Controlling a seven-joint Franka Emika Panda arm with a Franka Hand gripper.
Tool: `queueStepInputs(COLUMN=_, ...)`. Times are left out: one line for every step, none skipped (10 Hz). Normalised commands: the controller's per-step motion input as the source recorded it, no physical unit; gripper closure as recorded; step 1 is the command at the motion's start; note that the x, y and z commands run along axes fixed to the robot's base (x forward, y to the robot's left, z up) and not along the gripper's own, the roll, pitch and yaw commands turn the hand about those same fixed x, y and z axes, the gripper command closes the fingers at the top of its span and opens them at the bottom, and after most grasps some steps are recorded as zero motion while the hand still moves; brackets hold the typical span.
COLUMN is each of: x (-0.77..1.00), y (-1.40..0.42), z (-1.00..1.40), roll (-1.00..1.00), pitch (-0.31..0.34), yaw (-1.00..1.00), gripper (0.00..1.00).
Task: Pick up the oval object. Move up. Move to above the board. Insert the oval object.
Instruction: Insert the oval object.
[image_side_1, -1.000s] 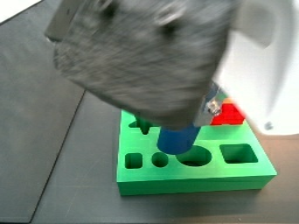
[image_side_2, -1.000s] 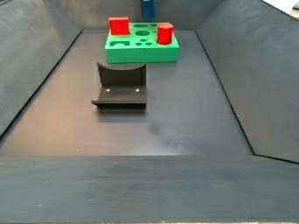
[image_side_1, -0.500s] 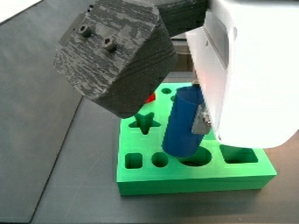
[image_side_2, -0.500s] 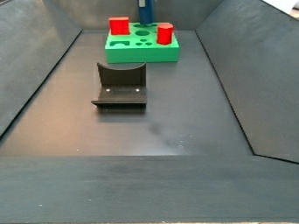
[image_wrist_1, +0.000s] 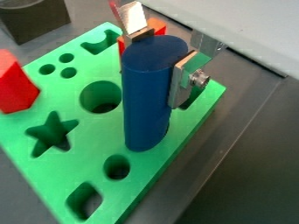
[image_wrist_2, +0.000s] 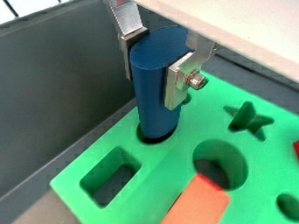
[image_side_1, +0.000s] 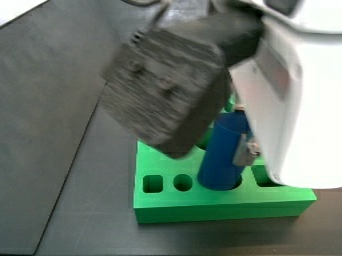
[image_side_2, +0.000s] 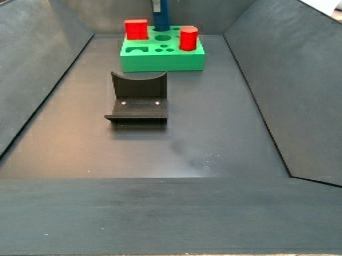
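The oval object (image_wrist_2: 156, 87) is a smooth blue peg held upright, and my gripper (image_wrist_2: 156, 59) is shut on its upper part, one silver finger (image_wrist_2: 181, 77) on each flat side. Its lower end sits at a dark hole in the green board (image_wrist_2: 128, 197), close to the board's edge. Another wrist view shows the peg (image_wrist_1: 149, 101) in the gripper (image_wrist_1: 159, 61) above the board (image_wrist_1: 176, 166). In a side view the peg (image_side_1: 222, 155) stands on the board (image_side_1: 227, 203) under the grey gripper body. In the far side view the peg (image_side_2: 159, 14) rises from the board (image_side_2: 163, 58).
A red cube (image_side_2: 136, 30) and a red hexagonal prism (image_side_2: 190, 38) stand in the board. The board has star (image_wrist_2: 246, 119), round (image_wrist_2: 222, 162) and rectangular (image_wrist_2: 111, 175) holes. The dark fixture (image_side_2: 138, 97) stands on the floor in front of the board. Grey walls surround the floor.
The gripper has shifted the peg slightly sideways over the board and lowered it; its lower end now meets a hole. The grip is unchanged.
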Motion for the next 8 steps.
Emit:
queueStepInputs(x=0.55, y=-0.05, z=-0.41, roll=0.03, pitch=0.000, yaw=0.00, gripper=1.00)
queueStepInputs(x=0.49, y=-0.02, z=-0.43, roll=0.04, pitch=0.000, yaw=0.00, gripper=1.00)
queueStepInputs(x=0.33, y=-0.05, z=-0.53, roll=0.04, pitch=-0.040, yaw=-0.02, gripper=1.00)
queueStepInputs(x=0.00, y=-0.01, z=-0.65, roll=0.13, pitch=-0.133, yaw=-0.07, gripper=1.00)
queueStepInputs(x=-0.15, y=0.00, z=-0.69, roll=0.31, pitch=-0.116, yaw=-0.04, gripper=1.00)
queueStepInputs(x=-0.29, y=0.00, z=-0.75, roll=0.29, pitch=-0.110, yaw=0.00, gripper=1.00)
queueStepInputs(x=-0.14, y=0.00, z=-0.31, roll=0.02, pitch=-0.071, yaw=-0.01, gripper=1.00)
queueStepInputs(x=0.00, y=0.00, z=0.00, roll=0.00, pitch=0.000, yaw=0.00, gripper=1.00)
